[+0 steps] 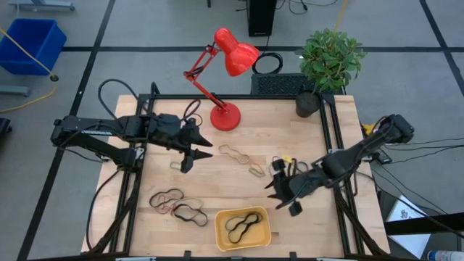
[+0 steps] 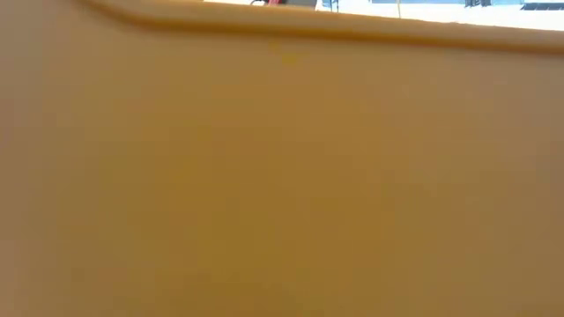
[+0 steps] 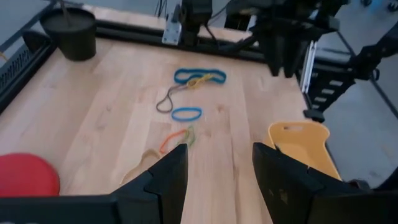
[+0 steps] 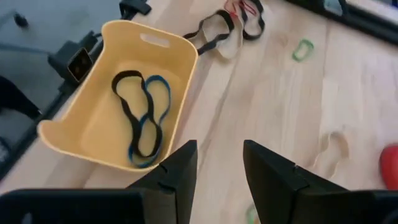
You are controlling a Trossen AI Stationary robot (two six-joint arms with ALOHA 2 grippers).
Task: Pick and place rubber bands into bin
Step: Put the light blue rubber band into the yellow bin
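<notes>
Between picks. Two rubber bands (image 4: 142, 112) already lie in the yellow bin (image 4: 93, 134) at the table's near edge. Right gripper (image 1: 284, 194), jaws apart and empty, is held just beside bin. Left gripper (image 1: 194, 148), jaws wide and empty, waits mid-table. Next, probably: a loose band (image 1: 233, 153) must be reached, fingers lowered astride it.

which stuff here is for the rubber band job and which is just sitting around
Job: yellow bin; two bands in bin; loose bands on table; right gripper, open beside the bin; left gripper, open.
Lying about: red lamp; potted plant; blue bin.
</notes>
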